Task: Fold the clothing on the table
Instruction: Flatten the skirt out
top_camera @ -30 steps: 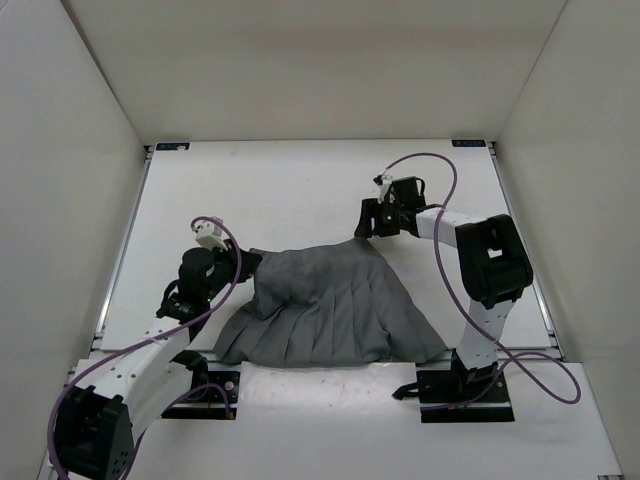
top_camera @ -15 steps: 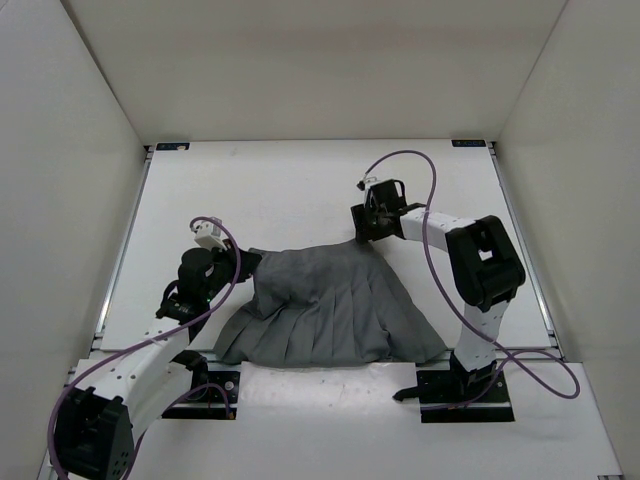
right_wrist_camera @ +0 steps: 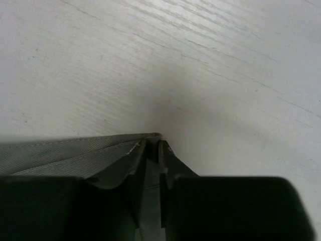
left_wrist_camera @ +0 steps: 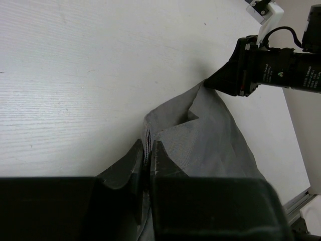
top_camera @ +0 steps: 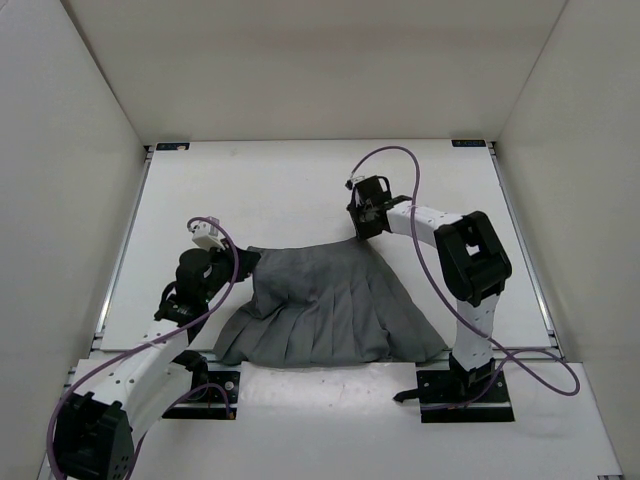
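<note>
One grey skirt [top_camera: 330,310] lies on one white desk [top_camera: 280,190]. Two tools grip it: left tool [left_wrist_camera: 149,145] at one far corner, right tool [right_wrist_camera: 153,145] at the other.

far half of table [top_camera: 290,180] bare, open to pass. white walls [top_camera: 80,150] closed left, far and right sides. grey pleated skirt [top_camera: 330,305] covered near middle between arm bases. left gripper [top_camera: 250,262] occupied skirt's far-left corner, right gripper [top_camera: 362,235] far-right corner. purple cable [top_camera: 395,152] arched over right arm. bare strips flanked skirt.
</note>
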